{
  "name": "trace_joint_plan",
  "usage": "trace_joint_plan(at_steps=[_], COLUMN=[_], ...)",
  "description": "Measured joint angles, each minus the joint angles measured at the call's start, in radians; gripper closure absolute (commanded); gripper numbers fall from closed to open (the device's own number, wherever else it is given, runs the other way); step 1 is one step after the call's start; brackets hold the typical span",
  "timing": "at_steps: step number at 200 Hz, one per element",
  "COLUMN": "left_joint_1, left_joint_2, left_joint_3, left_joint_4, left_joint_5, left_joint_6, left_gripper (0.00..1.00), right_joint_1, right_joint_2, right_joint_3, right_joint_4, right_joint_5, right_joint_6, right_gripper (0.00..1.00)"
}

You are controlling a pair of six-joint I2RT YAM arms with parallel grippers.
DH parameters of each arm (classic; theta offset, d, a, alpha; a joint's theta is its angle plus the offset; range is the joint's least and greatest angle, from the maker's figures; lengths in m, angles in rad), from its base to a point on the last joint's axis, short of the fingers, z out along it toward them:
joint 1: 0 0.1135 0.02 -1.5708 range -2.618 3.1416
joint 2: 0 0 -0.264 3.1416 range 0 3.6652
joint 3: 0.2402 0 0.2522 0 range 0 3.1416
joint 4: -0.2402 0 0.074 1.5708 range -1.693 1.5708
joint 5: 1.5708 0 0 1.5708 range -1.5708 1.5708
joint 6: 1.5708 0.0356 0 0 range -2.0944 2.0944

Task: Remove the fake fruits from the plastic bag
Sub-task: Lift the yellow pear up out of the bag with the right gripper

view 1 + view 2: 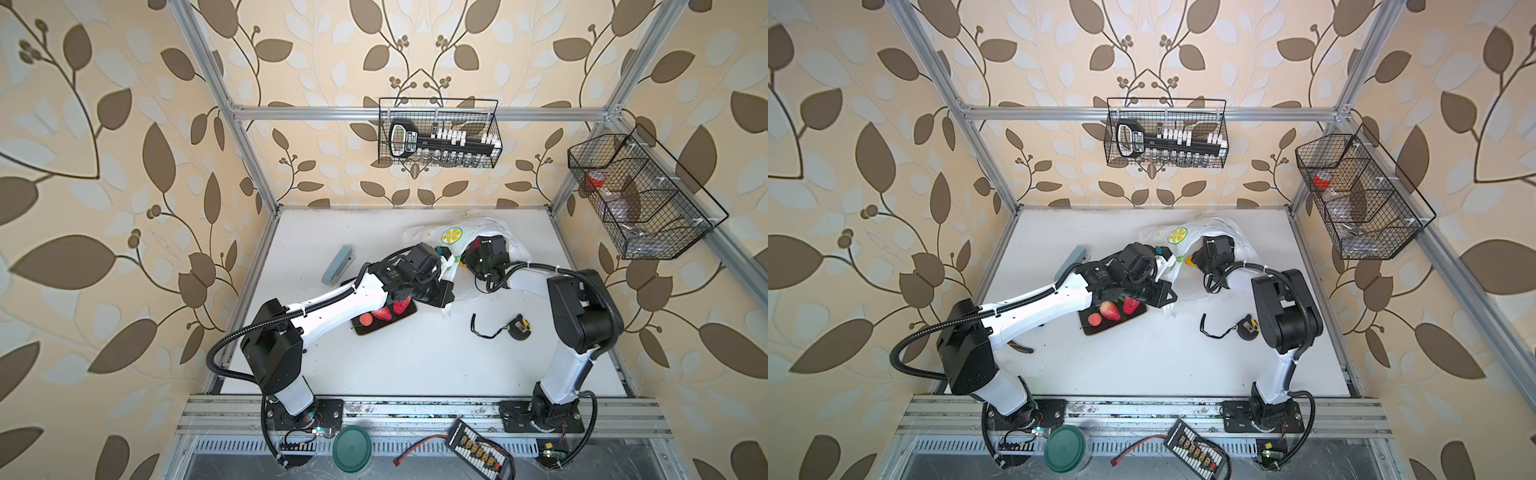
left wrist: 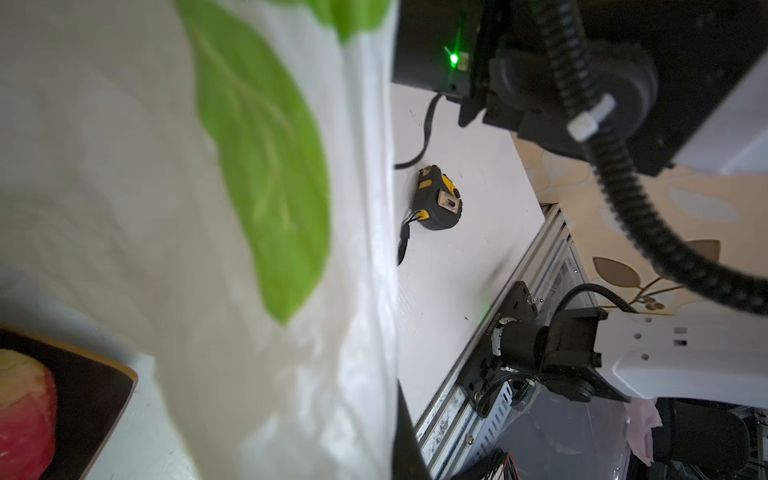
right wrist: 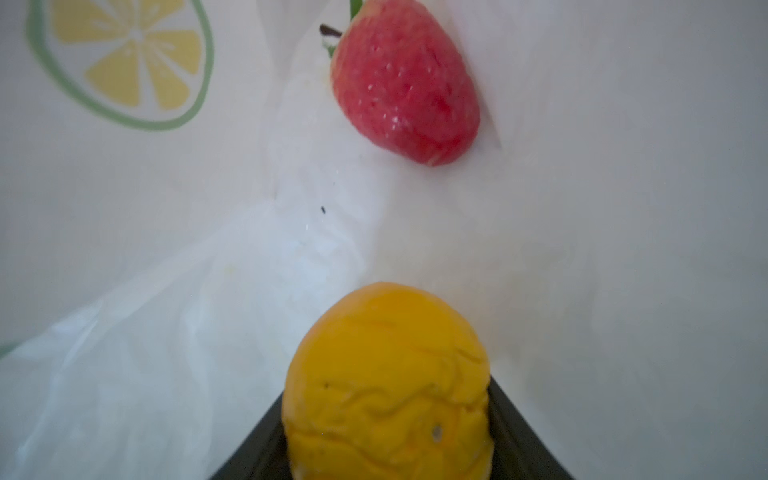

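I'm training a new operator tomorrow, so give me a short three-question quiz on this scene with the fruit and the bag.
1. True or false: the dark tray has no fruit on it.
2. What sits between the fingers of the right gripper in the right wrist view? A) a green apple B) a yellow fruit C) a spoon
3. In both top views, how many strawberries lie on the tray?

Key: 1 false, since it holds fruit; 2 B; 3 two.
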Motion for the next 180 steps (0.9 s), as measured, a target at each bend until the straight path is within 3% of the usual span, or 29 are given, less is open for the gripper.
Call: trace_joint_plan(at_steps=[100, 180], left_joint_1=[0.103, 0.149], left_joint_2=[0.049, 0.101], left_joint_3=[0.04, 0.04], left_joint_4=[0.003, 0.015], left_joint_5=[0.0, 0.004], left_joint_6=[0.015, 0.02], left_gripper=[1.0, 1.0], right_joint_1=[0.0, 0.002], right_joint_2=[-0.441, -0.755], right_joint_3=[-0.272, -0.347], right_joint_4=[-0.161, -0.358], right_joint_5=[-0.097, -0.156], right_joint_6=[-0.28, -0.322], right_gripper=[0.55, 0.55])
